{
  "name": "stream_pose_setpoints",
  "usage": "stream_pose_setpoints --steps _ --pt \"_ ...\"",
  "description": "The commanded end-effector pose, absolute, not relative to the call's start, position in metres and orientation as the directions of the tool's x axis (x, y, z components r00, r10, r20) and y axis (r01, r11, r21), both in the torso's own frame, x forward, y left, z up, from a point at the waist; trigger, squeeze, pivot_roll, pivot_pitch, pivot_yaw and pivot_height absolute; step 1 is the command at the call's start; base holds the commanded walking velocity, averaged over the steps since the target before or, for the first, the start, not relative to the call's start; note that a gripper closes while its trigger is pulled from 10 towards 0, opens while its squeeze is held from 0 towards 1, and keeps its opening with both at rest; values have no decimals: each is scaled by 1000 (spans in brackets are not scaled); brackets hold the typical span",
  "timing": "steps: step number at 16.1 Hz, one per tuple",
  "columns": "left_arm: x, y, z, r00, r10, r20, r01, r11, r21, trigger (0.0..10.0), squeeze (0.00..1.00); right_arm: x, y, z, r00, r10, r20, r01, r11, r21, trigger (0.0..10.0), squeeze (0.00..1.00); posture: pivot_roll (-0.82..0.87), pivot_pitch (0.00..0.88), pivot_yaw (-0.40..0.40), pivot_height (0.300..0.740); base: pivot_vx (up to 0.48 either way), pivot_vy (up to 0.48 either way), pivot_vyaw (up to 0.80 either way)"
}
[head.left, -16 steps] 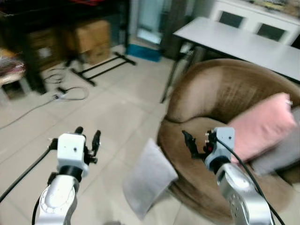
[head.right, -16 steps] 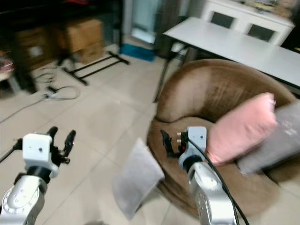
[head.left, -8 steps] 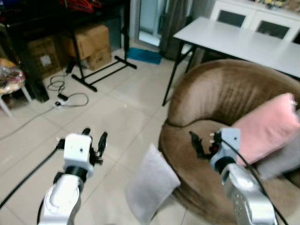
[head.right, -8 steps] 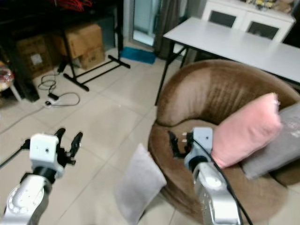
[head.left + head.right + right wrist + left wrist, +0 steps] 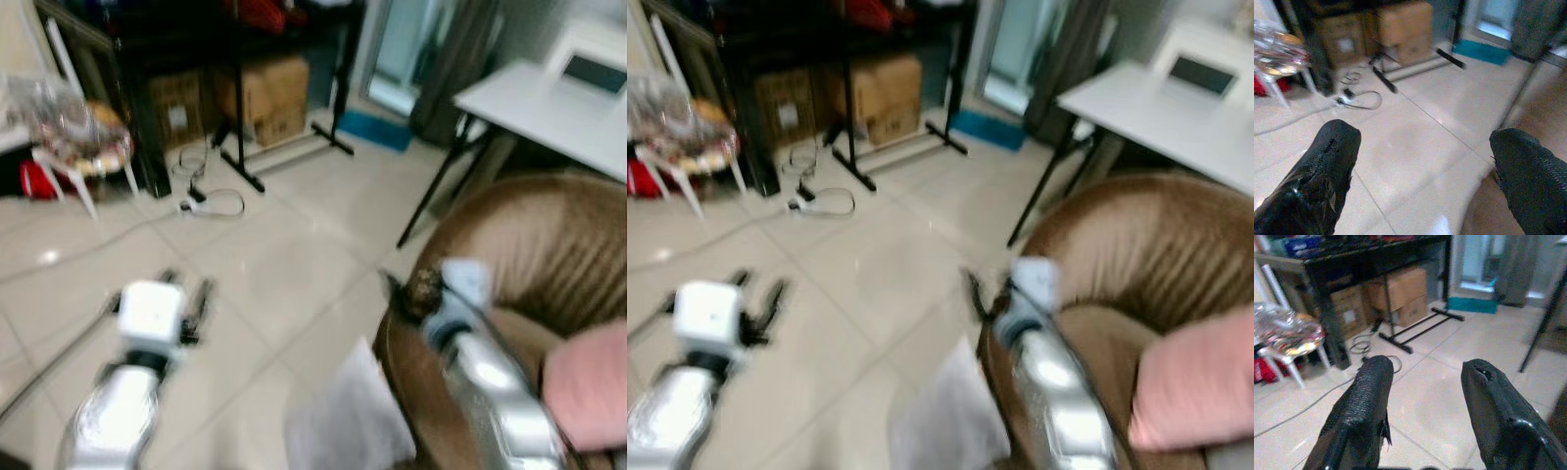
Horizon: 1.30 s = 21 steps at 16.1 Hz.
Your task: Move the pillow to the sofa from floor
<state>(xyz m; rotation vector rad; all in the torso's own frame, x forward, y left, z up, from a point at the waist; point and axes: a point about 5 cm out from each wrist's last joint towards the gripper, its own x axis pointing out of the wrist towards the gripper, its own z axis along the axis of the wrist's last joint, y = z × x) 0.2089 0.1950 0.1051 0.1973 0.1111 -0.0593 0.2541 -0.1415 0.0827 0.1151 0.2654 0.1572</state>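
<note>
My head views are blurred. I hold both pincers up in front of me, empty. My left pincer hangs over bare floor tiles, its two black fingers spread wide. My right pincer is raised beside the front edge of the brown sofa, fingers also wide apart with nothing between them. The grey pillow lies on the floor below and between my two pincers, nearer the right one, leaning against the base of the sofa. A pink cushion sits on the sofa seat beyond my right arm. Ahead of both pincers are cardboard boxes, a black stand, a looped cable and a white table.
</note>
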Motion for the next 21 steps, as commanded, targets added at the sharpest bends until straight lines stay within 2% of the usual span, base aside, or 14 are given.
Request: stream_pose_setpoints --steps 1,5,8,21 --pt "212 185 105 990 -83 -114 106 972 211 10000 0 251 -167 79 959 66 -276 -45 996 80 10000 0 66 0 -103 740 0 0 0" --pt "214 183 104 988 -113 -109 137 959 247 10000 0 251 -172 75 953 33 -303 -8 997 82 10000 0 65 0 -102 740 0 0 0" --pt "213 182 99 982 -143 -121 171 947 271 10000 0 252 -173 76 957 31 -290 -5 996 92 10000 0 61 0 -103 710 0 0 0" --pt "210 184 94 985 -130 -112 155 951 268 10000 0 252 -174 72 952 40 -304 -10 995 100 10000 0 63 0 -122 585 0 0 0"
